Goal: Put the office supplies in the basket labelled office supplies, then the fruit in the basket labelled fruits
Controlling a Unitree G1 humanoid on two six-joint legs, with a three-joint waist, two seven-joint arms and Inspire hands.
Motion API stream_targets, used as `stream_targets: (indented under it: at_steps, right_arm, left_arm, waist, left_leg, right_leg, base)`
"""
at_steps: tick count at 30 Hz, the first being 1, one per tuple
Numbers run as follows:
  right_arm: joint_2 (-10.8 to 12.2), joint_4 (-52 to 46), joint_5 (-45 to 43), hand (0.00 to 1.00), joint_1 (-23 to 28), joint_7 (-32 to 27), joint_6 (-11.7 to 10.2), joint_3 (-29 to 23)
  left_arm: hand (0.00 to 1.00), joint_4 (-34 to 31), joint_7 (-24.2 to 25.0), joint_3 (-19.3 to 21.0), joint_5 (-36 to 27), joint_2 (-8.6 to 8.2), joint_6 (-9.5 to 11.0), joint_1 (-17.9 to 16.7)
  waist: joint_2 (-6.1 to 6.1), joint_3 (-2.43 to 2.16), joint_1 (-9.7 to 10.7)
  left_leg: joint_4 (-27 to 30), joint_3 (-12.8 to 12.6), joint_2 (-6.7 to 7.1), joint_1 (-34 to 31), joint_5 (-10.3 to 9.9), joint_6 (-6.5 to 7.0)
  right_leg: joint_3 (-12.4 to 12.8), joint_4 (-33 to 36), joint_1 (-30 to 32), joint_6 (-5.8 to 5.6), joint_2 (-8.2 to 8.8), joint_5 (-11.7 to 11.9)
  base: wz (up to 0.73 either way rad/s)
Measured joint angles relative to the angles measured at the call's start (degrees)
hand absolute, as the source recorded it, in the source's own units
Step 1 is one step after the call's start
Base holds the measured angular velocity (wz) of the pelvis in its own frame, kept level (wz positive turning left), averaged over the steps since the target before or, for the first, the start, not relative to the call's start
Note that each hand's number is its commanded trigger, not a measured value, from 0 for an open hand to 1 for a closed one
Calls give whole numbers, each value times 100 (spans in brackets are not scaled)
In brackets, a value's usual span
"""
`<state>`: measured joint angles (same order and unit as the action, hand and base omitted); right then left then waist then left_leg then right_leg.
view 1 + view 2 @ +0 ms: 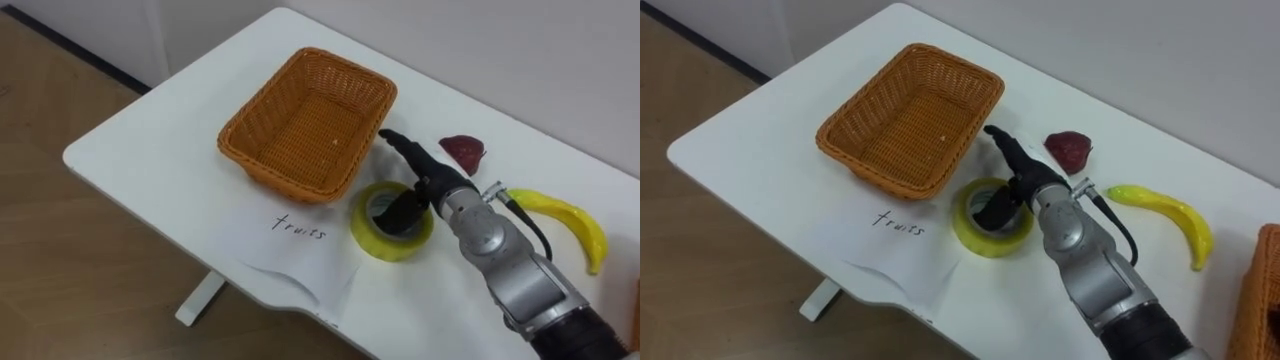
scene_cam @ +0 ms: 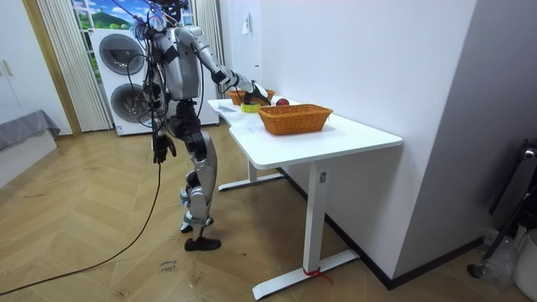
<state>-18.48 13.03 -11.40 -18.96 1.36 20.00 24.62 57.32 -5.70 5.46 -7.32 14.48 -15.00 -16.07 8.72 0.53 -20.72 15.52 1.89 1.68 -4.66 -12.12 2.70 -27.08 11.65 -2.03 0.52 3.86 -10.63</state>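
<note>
- Grasping the tape (image 1: 383, 247) looks like the step in hand: the right hand (image 1: 425, 172) is over it, thumb in the hole, fingers straight, nothing clamped.
- Tape lies on the table (image 1: 300, 265), beside the fruit basket (image 1: 320, 120).
- Next move, I judge: pinch the roll, lift it, and carry it right to the other basket (image 1: 1268, 290).
- Banana (image 1: 565, 212) and red fruit (image 1: 463, 150) lie beyond on the table.
- Left hand (image 2: 159, 148) hangs at the robot's side.

R hand (image 1: 428, 176) over tape roll (image 1: 372, 238), thumb in hole, fingers (image 1: 398, 141) straight; basket (image 1: 243, 132) just beside.
</note>
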Motion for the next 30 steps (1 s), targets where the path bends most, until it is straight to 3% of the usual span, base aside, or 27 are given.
stream_targets:
  at_steps: [1,2,3,30]
  right_arm:
    - [0,44,2,39,-22,20,-1,0]
    - [-2,87,2,56,-40,24,-5,0]
    - [-4,213,2,100,-105,39,-32,-1]
    - [-115,459,-384,100,-241,252,-61,-3]
  left_arm:
    - [0,-1,0,2,4,0,-1,6]
    - [0,-1,0,5,2,0,-1,9]
    - [0,-1,0,7,1,0,0,15]
    - [0,4,1,7,-18,0,-5,126]
  waist:
    - [1,0,0]
    - [1,0,2]
    - [2,0,4]
    - [65,23,5]
  left_leg:
    - [0,-2,0,4,0,0]
    - [0,-2,0,7,0,0]
    - [1,-4,0,11,0,0]
    - [9,-9,-1,11,-1,2]
  right_leg:
    - [5,0,-4,0,0,0]
    - [8,0,-7,0,-1,0]
    - [13,0,-12,0,-2,0]
    - [37,-7,-15,-3,-38,2]
  base:
    - [0]
    - [0]
    - [0]
    - [0]
